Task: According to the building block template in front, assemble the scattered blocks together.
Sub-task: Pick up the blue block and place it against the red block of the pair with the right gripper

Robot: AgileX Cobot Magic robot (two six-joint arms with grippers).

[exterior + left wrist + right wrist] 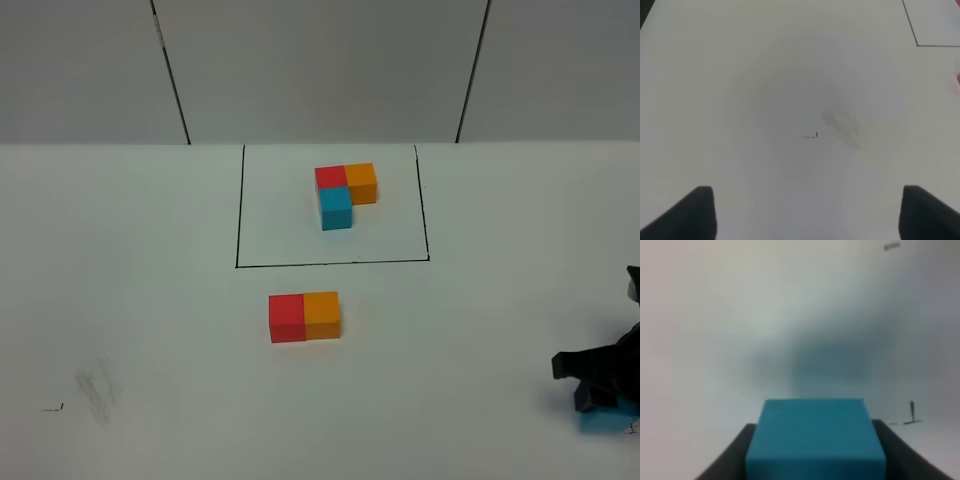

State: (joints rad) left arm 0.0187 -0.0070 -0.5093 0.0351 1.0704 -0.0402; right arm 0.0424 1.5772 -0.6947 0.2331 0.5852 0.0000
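Observation:
The building block template (345, 192) is a tight L of red, orange and light blue cubes inside a black-outlined rectangle at the back. A red block (287, 318) and an orange block (322, 315) sit side by side, touching, at the table's middle. The light blue block (607, 420) is at the front right, under my right gripper (598, 395). In the right wrist view this block (815, 437) fills the gap between the two dark fingers (727, 460), which stand against its sides. My left gripper (807, 215) is open and empty over bare table; it does not show in the high view.
The black outline (330, 264) marks the template's area; its corner shows in the left wrist view (916, 45). A grey smudge and a small black mark (95, 392) lie at the front left. No table edge shows close to the right gripper.

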